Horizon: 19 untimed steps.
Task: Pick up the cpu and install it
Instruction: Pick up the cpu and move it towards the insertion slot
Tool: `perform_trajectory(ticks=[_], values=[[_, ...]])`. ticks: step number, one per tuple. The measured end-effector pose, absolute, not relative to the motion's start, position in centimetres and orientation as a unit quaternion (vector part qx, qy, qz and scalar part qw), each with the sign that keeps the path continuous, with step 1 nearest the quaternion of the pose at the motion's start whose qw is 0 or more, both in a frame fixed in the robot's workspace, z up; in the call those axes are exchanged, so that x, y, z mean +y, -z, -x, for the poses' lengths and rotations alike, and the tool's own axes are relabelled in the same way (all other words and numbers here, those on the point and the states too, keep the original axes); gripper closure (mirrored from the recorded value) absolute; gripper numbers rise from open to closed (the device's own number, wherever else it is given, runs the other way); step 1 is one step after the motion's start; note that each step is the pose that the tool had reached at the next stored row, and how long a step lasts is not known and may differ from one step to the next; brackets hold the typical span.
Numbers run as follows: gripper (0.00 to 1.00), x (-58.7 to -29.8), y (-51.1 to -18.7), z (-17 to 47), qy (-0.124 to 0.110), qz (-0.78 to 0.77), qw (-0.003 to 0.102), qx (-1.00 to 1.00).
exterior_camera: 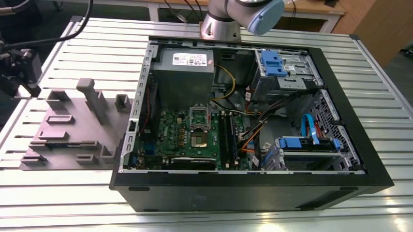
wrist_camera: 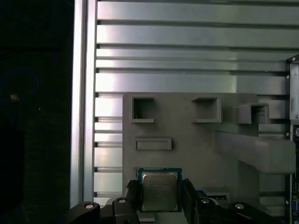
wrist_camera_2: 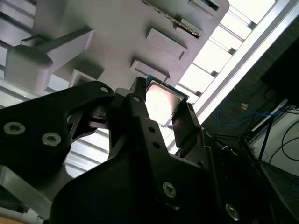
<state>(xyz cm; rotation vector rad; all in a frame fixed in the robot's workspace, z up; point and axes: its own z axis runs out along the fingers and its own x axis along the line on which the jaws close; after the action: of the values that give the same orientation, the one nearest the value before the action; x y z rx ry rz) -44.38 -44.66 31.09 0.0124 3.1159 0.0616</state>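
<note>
The cpu [wrist_camera: 160,190] is a small square chip with a pale metal top and a green rim; in both wrist views it sits between the two black fingers. My gripper [wrist_camera: 160,198] is shut on the cpu [wrist_camera_2: 162,100], one finger against each of two opposite edges, over the edge of the grey moulded fixture tray [wrist_camera: 187,140]. In the exterior view the gripper [exterior_camera: 21,72] hangs at the far left, above the tray's [exterior_camera: 65,130] outer side. The green board's dark square socket [exterior_camera: 198,139] lies inside the open computer case [exterior_camera: 245,188], well apart from the gripper.
The tray carries upright posts [exterior_camera: 90,96] and shallow pockets. Inside the case are a grey power-supply box [exterior_camera: 184,72], blue drive brackets [exterior_camera: 274,63], and orange and yellow cables [exterior_camera: 248,137]. Everything rests on a slatted aluminium table [exterior_camera: 65,43].
</note>
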Motion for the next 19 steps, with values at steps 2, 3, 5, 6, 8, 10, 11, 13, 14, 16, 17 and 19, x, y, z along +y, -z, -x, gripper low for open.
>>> perform_trajectory(ticks=[2, 3, 5, 6, 8, 10, 11, 13, 14, 16, 17, 19], values=[[0.53, -44.7, -31.8, 44.4, -0.02, -0.004, 0.012, 1.0], [0.53, -44.7, -32.0, 44.4, -0.02, -0.004, 0.012, 1.0], [0.53, -44.7, -32.5, 44.4, -0.02, -0.004, 0.012, 1.0], [0.53, -44.7, -32.7, 44.4, -0.02, -0.004, 0.013, 1.0], [0.53, -44.7, -33.1, 44.4, -0.02, -0.004, 0.012, 1.0], [0.53, -44.7, -33.1, 44.4, -0.02, -0.004, 0.013, 1.0], [0.53, -44.7, -33.1, 44.4, -0.02, -0.004, 0.013, 1.0], [0.53, -44.7, -33.1, 44.4, -0.02, -0.004, 0.013, 1.0], [0.53, -44.7, -33.2, 44.4, -0.02, -0.004, 0.012, 1.0], [0.53, -44.7, -33.5, 44.4, -0.02, -0.004, 0.012, 1.0], [0.53, -44.7, -33.6, 44.4, -0.02, -0.004, 0.013, 1.0], [0.53, -44.7, -34.0, 44.4, -0.02, -0.004, 0.012, 1.0]])
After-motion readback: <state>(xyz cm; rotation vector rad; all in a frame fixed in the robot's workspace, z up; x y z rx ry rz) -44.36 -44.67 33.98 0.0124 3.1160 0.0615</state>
